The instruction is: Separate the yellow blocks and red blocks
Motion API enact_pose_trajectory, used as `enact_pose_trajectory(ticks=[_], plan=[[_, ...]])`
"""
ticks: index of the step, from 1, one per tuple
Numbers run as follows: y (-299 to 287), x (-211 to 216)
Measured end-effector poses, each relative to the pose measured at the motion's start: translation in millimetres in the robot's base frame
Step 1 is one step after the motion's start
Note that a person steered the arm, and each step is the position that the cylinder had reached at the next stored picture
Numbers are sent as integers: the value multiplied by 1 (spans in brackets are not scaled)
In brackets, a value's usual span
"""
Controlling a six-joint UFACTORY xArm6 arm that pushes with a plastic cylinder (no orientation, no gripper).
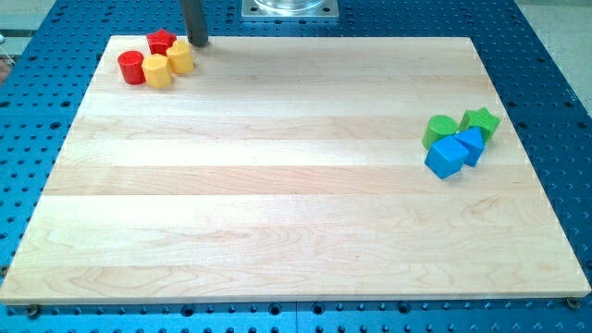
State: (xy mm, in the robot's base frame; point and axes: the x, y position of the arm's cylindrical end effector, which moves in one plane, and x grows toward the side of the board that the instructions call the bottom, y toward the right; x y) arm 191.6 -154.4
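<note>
No text, label, brand, number or sign is legible anywhere: not on the wooden board (296,176), the blue perforated bench (546,55) around it, or the metal plate (289,8) at the bench's top edge.
</note>
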Motion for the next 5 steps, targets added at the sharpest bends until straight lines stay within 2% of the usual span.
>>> enact_pose_trajectory(ticks=[4,5], plan=[[0,0],[10,53]])
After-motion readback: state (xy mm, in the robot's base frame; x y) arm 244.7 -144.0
